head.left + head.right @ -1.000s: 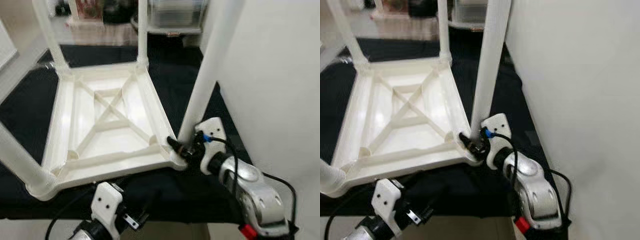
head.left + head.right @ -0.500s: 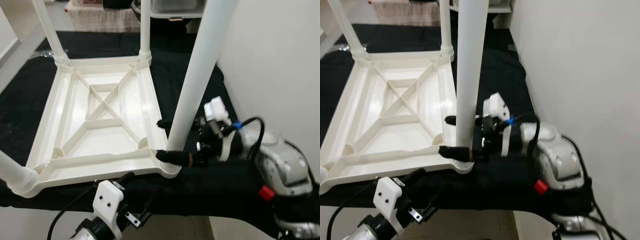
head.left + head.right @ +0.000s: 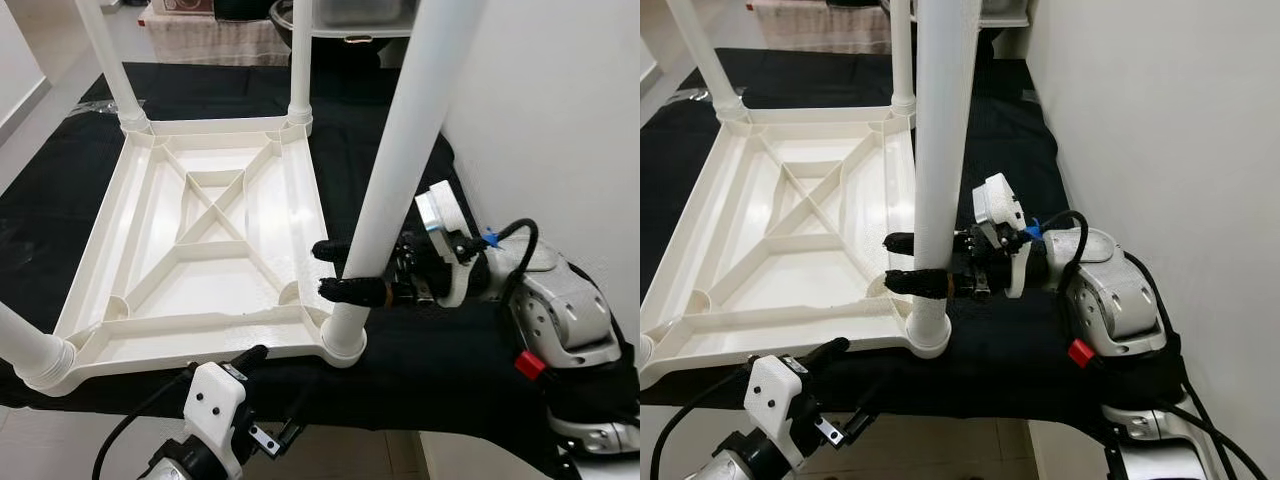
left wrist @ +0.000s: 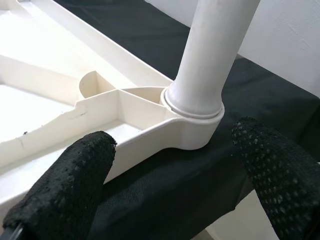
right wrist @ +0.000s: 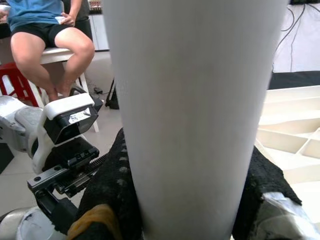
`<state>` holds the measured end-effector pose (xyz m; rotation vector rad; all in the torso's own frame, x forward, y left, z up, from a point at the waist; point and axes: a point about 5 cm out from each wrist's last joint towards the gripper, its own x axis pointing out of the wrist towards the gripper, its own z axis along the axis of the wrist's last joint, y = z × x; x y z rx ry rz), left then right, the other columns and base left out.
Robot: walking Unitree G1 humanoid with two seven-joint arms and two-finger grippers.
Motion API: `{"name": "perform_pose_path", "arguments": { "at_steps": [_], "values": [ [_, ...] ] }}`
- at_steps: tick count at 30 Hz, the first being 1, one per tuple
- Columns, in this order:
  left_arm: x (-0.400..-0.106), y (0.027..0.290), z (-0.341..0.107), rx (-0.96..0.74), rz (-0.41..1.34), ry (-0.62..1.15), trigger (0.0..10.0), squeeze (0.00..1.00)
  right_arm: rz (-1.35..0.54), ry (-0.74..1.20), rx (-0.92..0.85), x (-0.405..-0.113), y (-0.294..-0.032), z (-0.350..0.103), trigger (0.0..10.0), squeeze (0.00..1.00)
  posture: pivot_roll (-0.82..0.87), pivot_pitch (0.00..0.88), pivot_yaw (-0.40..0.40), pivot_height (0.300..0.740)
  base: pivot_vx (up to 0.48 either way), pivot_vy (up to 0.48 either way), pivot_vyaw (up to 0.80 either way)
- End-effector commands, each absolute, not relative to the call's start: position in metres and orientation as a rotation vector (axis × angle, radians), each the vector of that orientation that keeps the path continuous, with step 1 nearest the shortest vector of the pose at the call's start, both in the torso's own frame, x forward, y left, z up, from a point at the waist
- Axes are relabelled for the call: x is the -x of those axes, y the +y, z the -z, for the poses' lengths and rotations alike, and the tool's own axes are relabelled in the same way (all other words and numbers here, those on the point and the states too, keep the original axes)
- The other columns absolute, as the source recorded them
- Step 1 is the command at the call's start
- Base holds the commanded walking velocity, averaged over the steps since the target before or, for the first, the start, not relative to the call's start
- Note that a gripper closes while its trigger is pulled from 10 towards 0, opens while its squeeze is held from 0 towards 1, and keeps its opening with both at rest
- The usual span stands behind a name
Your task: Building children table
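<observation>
- The white children's table (image 3: pixel 215 235) lies upside down on the black-covered worktop (image 3: pixel 400 360), its legs pointing up.
- The right pincer (image 3: pixel 340 268) is clamped round the near right leg (image 3: pixel 405 150), just above its corner socket (image 4: pixel 192 127).
- The left pincer (image 4: pixel 170 175) hangs wide apart, low before that same corner, touching nothing.
- A person sits on a stool (image 5: pixel 47 37) beyond.

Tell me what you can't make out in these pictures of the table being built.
- Near-right table leg: its top is cut off by the upper edge of both eye views.
- Right gripper: in the right wrist view the leg hides the fingers' contact.
- Table top: upside down, so its upper face is hidden.
- Left arm: largely cut off by the eye views' lower edge.
</observation>
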<state>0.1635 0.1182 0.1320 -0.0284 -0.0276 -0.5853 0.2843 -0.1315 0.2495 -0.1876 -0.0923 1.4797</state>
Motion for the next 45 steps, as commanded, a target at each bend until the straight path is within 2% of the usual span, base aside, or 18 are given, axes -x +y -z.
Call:
{"name": "perform_pose_path", "arguments": {
  "at_steps": [1,4,5,6,7,8,9,14,23,24,27,29,34,35,36,43,44,45],
  "values": [
    [-0.161,0.118,-0.131,0.024,0.593,-0.011,10.0,0.0,-1.339,0.001,0.175,-0.291,-0.134,-0.226,0.0,0.0,0.06,0.192,-0.035,0.74,0.0,0.0,0.0],
    [-0.161,0.118,-0.131,0.024,0.593,-0.012,10.0,0.0,-1.279,0.018,0.177,-0.293,-0.135,-0.221,0.0,0.0,0.06,0.192,-0.035,0.74,0.0,0.0,0.0],
    [-0.161,0.119,-0.131,0.025,0.593,-0.011,10.0,0.0,-1.018,0.078,0.184,-0.303,-0.137,-0.205,0.0,0.0,0.05,0.19,-0.038,0.74,0.0,0.0,0.0],
    [-0.162,0.12,-0.131,0.024,0.594,-0.01,10.0,0.0,-0.534,0.172,0.133,-0.312,-0.158,-0.189,0.0,0.0,0.04,0.19,-0.037,0.74,0.0,0.0,0.0],
    [-0.162,0.121,-0.131,0.024,0.594,-0.01,10.0,0.0,-0.26,0.265,0.102,-0.307,-0.175,-0.173,0.0,0.0,0.04,0.193,-0.038,0.74,0.0,0.0,0.0],
    [-0.162,0.121,-0.131,0.024,0.594,-0.01,10.0,0.0,-0.26,0.265,0.102,-0.307,-0.175,-0.173,0.0,0.0,0.04,0.193,-0.038,0.74,0.0,0.0,0.0],
    [-0.163,0.121,-0.13,0.025,0.597,-0.01,10.0,0.0,-0.12,0.311,0.143,-0.297,-0.184,-0.161,0.0,0.0,0.04,0.189,-0.032,0.74,0.0,0.0,0.0],
    [-0.165,0.121,-0.129,0.025,0.602,-0.008,10.0,0.0,-0.233,0.336,0.124,-0.281,-0.164,-0.154,0.0,0.0,0.03,0.181,-0.032,0.74,0.0,0.0,0.0],
    [-0.166,0.119,-0.13,0.026,0.591,-0.017,10.0,0.0,-0.33,0.289,0.105,-0.29,-0.15,-0.167,0.0,0.0,0.03,0.187,-0.041,0.74,0.0,0.0,0.0],
    [-0.166,0.119,-0.131,0.027,0.589,-0.02,10.0,0.0,-0.495,0.184,0.016,-0.293,-0.135,-0.188,10.0,1.0,0.03,0.189,-0.041,0.74,0.0,0.0,0.0],
    [-0.166,0.119,-0.132,0.029,0.589,-0.022,10.0,0.0,-0.642,0.101,-0.043,-0.292,-0.124,-0.204,10.0,1.0,0.02,0.195,-0.039,0.74,0.0,0.0,0.0],
    [-0.166,0.118,-0.132,0.033,0.591,-0.024,10.0,0.0,-0.94,-0.013,-0.034,-0.277,-0.125,-0.229,10.0,1.0,0.02,0.199,-0.04,0.74,0.0,0.0,0.0],
    [-0.166,0.116,-0.133,0.036,0.593,-0.026,10.0,0.0,-1.056,-0.049,0.065,-0.274,-0.132,-0.238,10.0,0.98,0.02,0.198,-0.05,0.74,0.0,0.0,0.0],
    [-0.166,0.116,-0.133,0.037,0.594,-0.027,10.0,0.0,-1.097,-0.048,0.076,-0.275,-0.133,-0.24,10.0,0.79,0.02,0.198,-0.05,0.74,0.0,0.0,0.0],
    [-0.166,0.115,-0.133,0.039,0.591,-0.028,10.0,0.0,-1.169,-0.041,0.079,-0.274,-0.133,-0.243,10.0,0.0,0.03,0.206,-0.05,0.74,0.0,0.0,0.0],
    [-0.165,0.113,-0.135,0.045,0.59,-0.029,10.0,0.0,-1.33,-0.082,0.148,-0.286,-0.134,-0.257,10.0,0.0,0.04,0.212,-0.048,0.74,0.0,0.0,0.0],
    [-0.165,0.113,-0.135,0.045,0.591,-0.028,10.0,0.0,-1.362,-0.09,0.152,-0.287,-0.135,-0.26,0.0,0.0,0.04,0.212,-0.048,0.74,0.0,0.0,0.0],
    [-0.165,0.113,-0.135,0.045,0.591,-0.028,10.0,0.0,-1.362,-0.09,0.152,-0.287,-0.135,-0.26,0.0,0.0,0.04,0.212,-0.048,0.74,0.0,0.0,0.0]
  ]
}}
